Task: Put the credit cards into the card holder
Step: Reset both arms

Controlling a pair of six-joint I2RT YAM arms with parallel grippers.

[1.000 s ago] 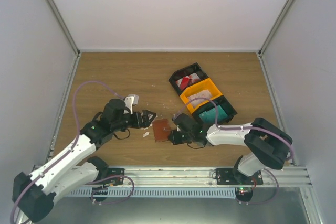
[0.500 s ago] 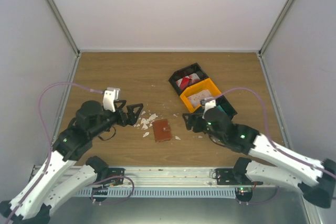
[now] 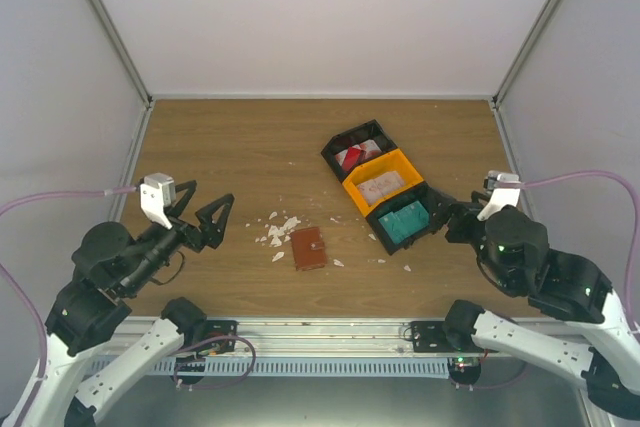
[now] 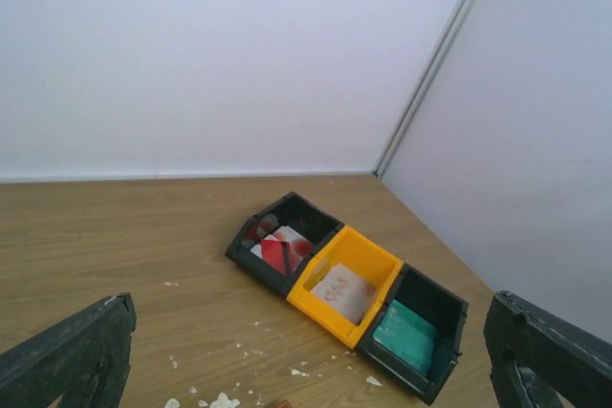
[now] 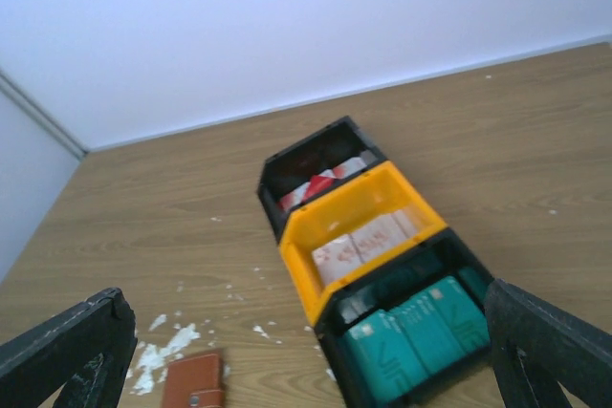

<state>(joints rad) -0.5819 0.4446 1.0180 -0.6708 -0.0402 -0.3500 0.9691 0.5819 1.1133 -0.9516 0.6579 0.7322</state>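
The card holder (image 3: 308, 247) lies closed on the wooden table, a reddish-brown wallet with its snap tab on the right side, also low in the right wrist view (image 5: 194, 382). Credit cards sit in a row of three bins: red-and-white ones (image 3: 352, 157) (image 4: 277, 250) in the far black bin, pale pink ones (image 3: 382, 185) (image 5: 368, 241) in the orange bin, teal ones (image 3: 403, 217) (image 5: 416, 332) in the near black bin. My left gripper (image 3: 210, 205) hangs open and empty to the holder's left. My right gripper (image 3: 448, 222) is open and empty just right of the teal bin.
White scraps (image 3: 278, 230) are scattered on the wood just left of the card holder, with a few more (image 3: 385, 259) near the teal bin. White walls close in the table on three sides. The arm bases and a metal rail (image 3: 330, 332) run along the near edge.
Both arms have drawn back from the card holder, the left one to the left, the right one to the right. The right gripper has gone from nearly shut to open. The holder stays in place.
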